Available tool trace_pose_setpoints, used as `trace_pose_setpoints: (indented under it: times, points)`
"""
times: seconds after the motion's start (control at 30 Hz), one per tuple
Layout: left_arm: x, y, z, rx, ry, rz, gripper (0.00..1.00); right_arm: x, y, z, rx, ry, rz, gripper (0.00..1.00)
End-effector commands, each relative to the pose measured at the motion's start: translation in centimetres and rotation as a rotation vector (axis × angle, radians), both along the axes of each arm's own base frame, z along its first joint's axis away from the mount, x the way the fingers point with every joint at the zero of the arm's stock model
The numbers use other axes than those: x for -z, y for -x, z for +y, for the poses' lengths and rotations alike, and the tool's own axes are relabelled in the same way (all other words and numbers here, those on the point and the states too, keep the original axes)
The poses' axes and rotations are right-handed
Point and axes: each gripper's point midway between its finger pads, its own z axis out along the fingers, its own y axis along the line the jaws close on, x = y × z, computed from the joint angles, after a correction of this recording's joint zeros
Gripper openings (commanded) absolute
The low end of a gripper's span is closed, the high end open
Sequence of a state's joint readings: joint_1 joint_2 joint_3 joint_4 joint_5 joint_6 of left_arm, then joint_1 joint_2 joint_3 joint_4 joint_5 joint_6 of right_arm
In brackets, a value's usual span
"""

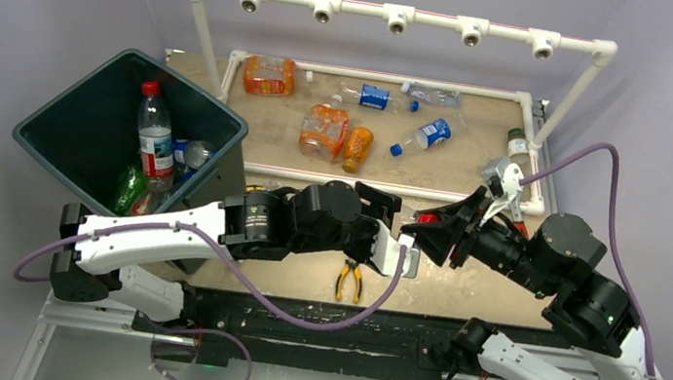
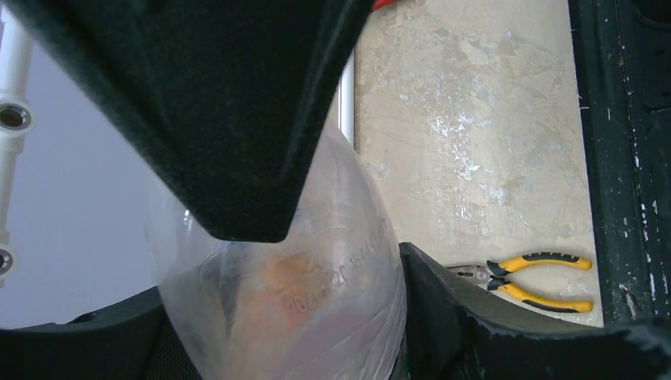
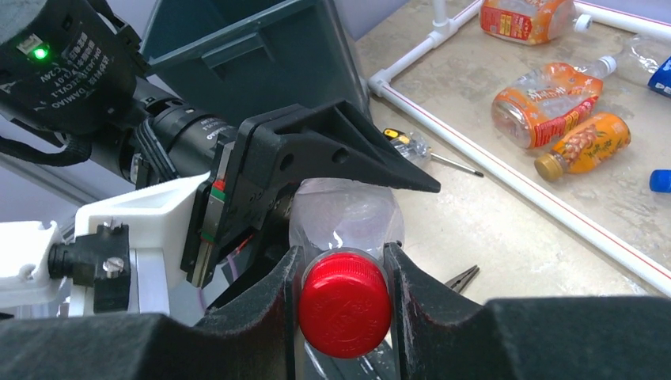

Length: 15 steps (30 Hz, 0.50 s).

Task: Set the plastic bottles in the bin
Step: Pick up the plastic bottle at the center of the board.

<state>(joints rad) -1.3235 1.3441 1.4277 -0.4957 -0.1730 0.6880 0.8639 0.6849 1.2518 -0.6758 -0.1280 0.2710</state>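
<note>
A clear plastic bottle (image 3: pixel 344 214) with a red cap (image 3: pixel 344 303) hangs above the table's near half between both arms. My right gripper (image 3: pixel 344 297) is shut on its cap. My left gripper (image 2: pixel 332 253) has one finger on each side of the bottle's body (image 2: pixel 316 301). In the top view the two grippers meet at the bottle (image 1: pixel 414 228). The dark bin (image 1: pixel 59 104) stands tilted at the left with a few bottles (image 1: pixel 155 137) inside. Several more bottles (image 1: pixel 324 131) lie on the far half of the table.
A white pipe frame (image 1: pixel 400 17) rises over the back of the table, and a low pipe rail (image 1: pixel 392 187) crosses the middle. Yellow-handled pliers (image 1: pixel 349 278) lie near the front edge below the grippers. A screwdriver (image 3: pixel 427 154) lies beside the bin.
</note>
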Motion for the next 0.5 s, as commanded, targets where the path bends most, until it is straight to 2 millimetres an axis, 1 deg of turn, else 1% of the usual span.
trace_pose_setpoints:
  times: [0.0,0.07,0.1,0.13,0.17,0.2,0.23,0.3,0.33,0.4,0.47]
  points:
    - [-0.7,0.0,-0.5,-0.013,0.053,0.011,0.64,-2.0,0.5,-0.1,-0.023,-0.055,-0.056,0.0]
    - [-1.0,-0.1,-0.5,-0.016,0.073,0.011,0.58,-2.1,0.5,-0.2,-0.018,-0.057,-0.058,0.0]
    - [-1.2,0.0,-0.5,-0.019,0.086,0.012,0.57,-2.0,0.4,-0.3,-0.01,-0.054,-0.057,0.0]
    - [-1.5,-0.1,-0.5,-0.026,0.105,0.011,0.61,-1.9,0.3,-0.4,0.0,-0.051,-0.057,0.0]
    - [-2.0,-0.1,-0.4,-0.034,0.127,0.015,0.7,-1.9,0.1,-0.6,0.012,-0.05,-0.058,0.0]
    - [-2.5,-0.1,-0.3,-0.039,0.149,0.022,0.74,-1.8,0.0,-0.7,0.026,-0.048,-0.059,0.0]
    - [-2.9,0.0,-0.2,-0.04,0.164,0.028,0.77,-1.8,-0.1,-0.9,0.036,-0.05,-0.062,0.0]
    - [-3.3,0.2,0.1,-0.038,0.181,0.035,0.79,-1.9,-0.2,-1.1,0.047,-0.054,-0.067,0.0]
    - [-3.5,0.2,0.3,-0.039,0.185,0.035,0.79,-1.9,-0.2,-1.1,0.046,-0.057,-0.069,0.0]
    - [-3.6,0.1,0.6,-0.048,0.188,0.032,0.76,-1.9,-0.2,-1.0,0.043,-0.057,-0.071,0.0]
    - [-3.4,0.0,0.7,-0.056,0.184,0.031,0.67,-2.0,-0.2,-1.0,0.043,-0.058,-0.073,0.0]
